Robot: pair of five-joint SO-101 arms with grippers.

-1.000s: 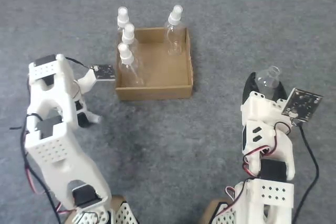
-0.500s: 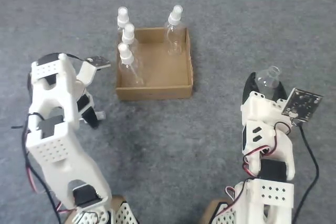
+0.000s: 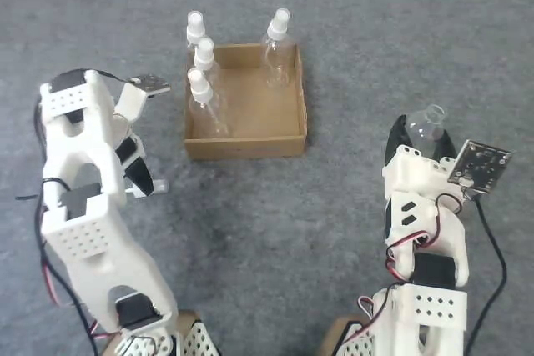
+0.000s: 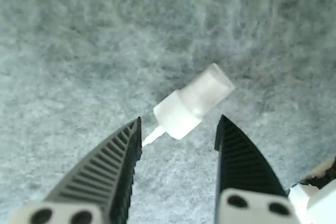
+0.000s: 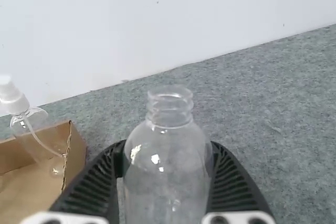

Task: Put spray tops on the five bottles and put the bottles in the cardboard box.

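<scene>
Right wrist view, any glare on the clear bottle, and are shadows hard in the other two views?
Right wrist view: small white glints on the shoulder of the capless bottle in the right claw, nothing washed out. Left wrist view: the loose spray top casts only a faint, soft shadow on the carpet. High view: even light, soft shading inside the cardboard box.

Spray top (image 4: 191, 103): white, lying on its side, just ahead of the fingertips, in line with the gap, thin stem toward one finger.
Left gripper (image 4: 180, 121): black ribbed fingers (image 4: 113, 166) spread apart.
Surface: grey carpet (image 4: 79, 40).
</scene>
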